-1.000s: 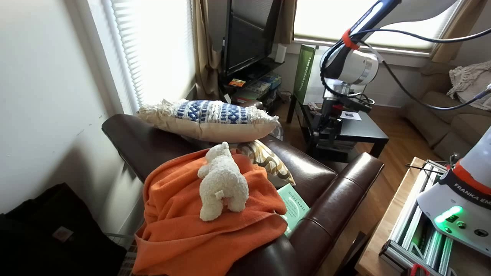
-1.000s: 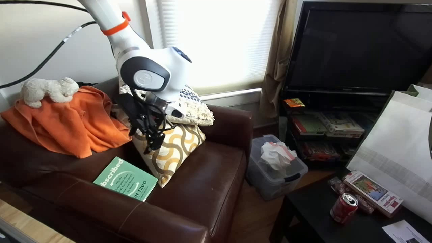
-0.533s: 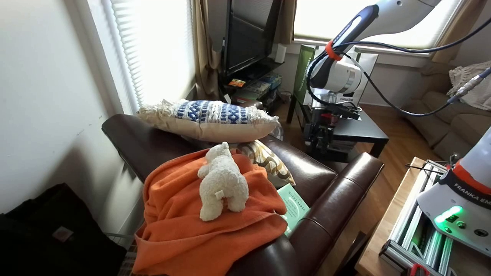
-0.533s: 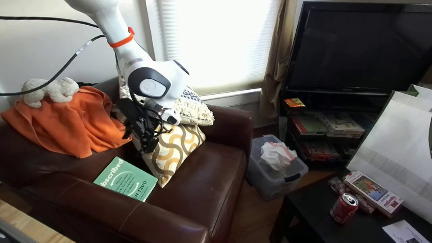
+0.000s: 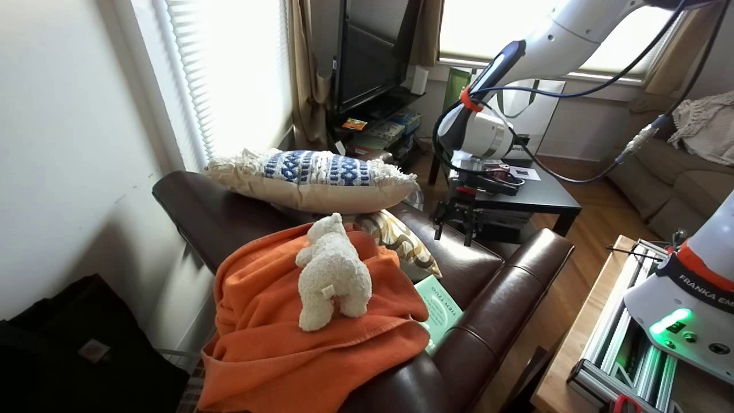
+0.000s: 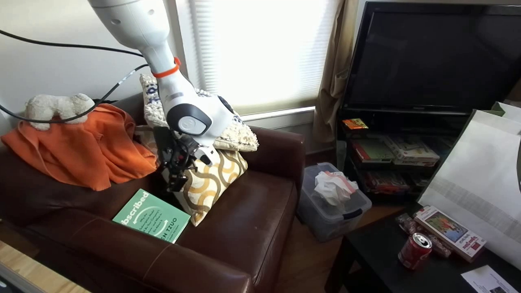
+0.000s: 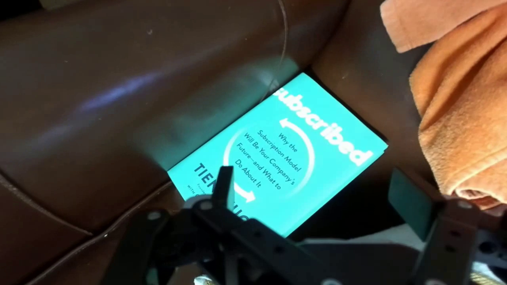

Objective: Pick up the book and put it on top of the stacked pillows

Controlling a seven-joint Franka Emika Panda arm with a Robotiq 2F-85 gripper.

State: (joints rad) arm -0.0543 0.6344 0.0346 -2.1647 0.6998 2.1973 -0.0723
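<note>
Gripper point(image 5: 453, 240): jaws wide, nothing between. From it, in an exterior view, the book point(image 6: 151, 216) lies below — left and near — on the seat point(image 6: 248, 211), long edge along the armrest point(image 6: 126, 248); descent likely next.

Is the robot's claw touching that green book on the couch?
Apart. In an exterior view, the open gripper hangs clear of the green book, with the brown leather seat showing between them.

The book point(image 6: 154, 216) is teal-green, the blanket point(image 5: 309, 353) orange, the cream pillow point(image 5: 312, 183) blue-and-white banded.
</note>
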